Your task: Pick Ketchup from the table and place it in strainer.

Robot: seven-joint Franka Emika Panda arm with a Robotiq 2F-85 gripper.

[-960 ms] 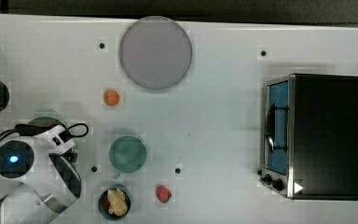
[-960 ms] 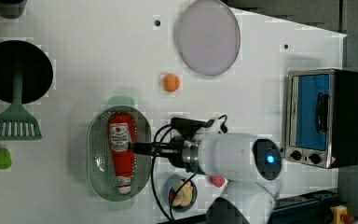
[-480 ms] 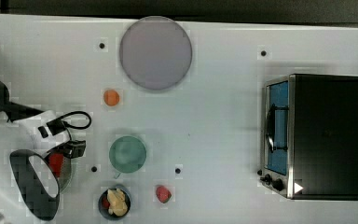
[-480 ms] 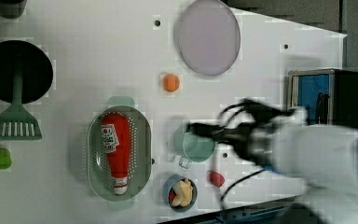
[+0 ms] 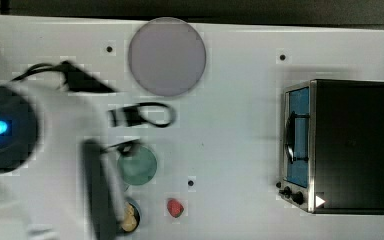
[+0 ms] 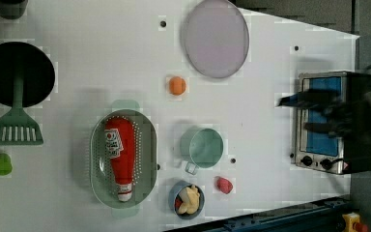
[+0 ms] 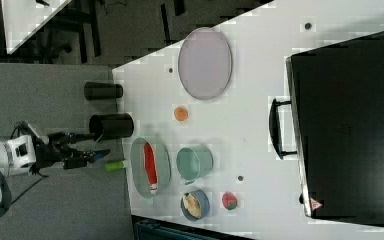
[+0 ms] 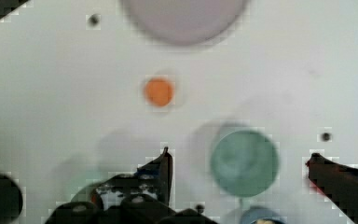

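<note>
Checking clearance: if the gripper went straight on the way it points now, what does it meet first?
Likely the round green cup: in the wrist view it lies between the open fingers of the gripper. Depth is unclear, so the bare table beside it is possible.

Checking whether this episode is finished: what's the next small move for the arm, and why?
Probably none beyond backing off to rest. The Ketchup already lies inside the strainer, cap end toward the left view's bottom, and the gripper is open and empty, up above the table.
</note>
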